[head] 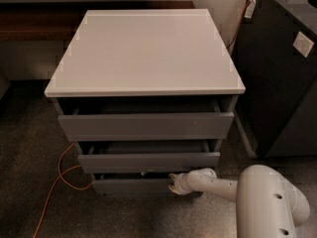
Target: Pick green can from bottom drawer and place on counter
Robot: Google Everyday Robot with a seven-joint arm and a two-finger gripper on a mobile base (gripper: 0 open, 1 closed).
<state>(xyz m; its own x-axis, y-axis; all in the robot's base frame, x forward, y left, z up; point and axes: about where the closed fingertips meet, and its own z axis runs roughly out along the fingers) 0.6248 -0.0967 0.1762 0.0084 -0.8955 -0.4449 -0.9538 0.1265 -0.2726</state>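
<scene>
1. Grey drawer cabinet mid-frame; the counter (143, 53) is its light slab on top, towards 12 o'clock.
2. Three drawers below it. The top drawer (146, 126) and the middle drawer (148, 161) each show a dark gap above the front.
3. The bottom drawer (131, 186) is lowest, at 6 o'clock, with a narrow dark slit above its front. Its inside is too dark to make out any contents.
4. The gripper (172, 183) is at about 5 o'clock of the frame, right at the 3 o'clock end of the bottom drawer's front, touching or just beside it. Open or closed? Open.
5. The white arm (213, 182) runs from the gripper towards 4 o'clock into a bulky white link (270, 202) in the lower right corner.
6. The black cabinet (277, 73) stands at 3 o'clock of the grey one, just beside it, with a white label (302, 43) just below its top edge.
7. An orange cable (62, 167) loops on the speckled floor (29, 182) at 8 o'clock, near the cabinet's lower left corner.
</scene>
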